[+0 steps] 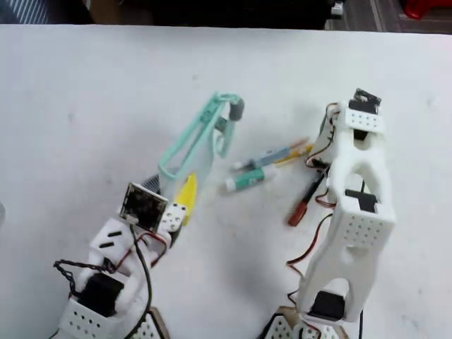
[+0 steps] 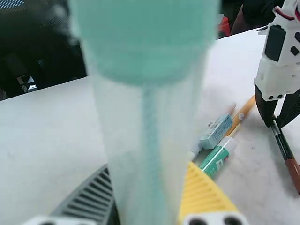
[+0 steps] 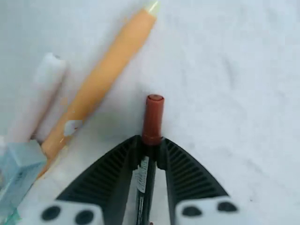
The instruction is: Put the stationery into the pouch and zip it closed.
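Observation:
A long teal see-through pouch stretches away from my left gripper, which is shut on its near end. In the left wrist view the pouch runs between the grey finger and the yellow finger. My right gripper is shut on a black pen with a red-brown cap. The cap pokes out past the right gripper. Between the arms lie an orange pen, a light blue piece and a green and white tube.
The loose stationery lies just to the right of the pouch on the white table. The orange pen and a white stick lie close beside the right gripper. A dark edge runs along the table's far side.

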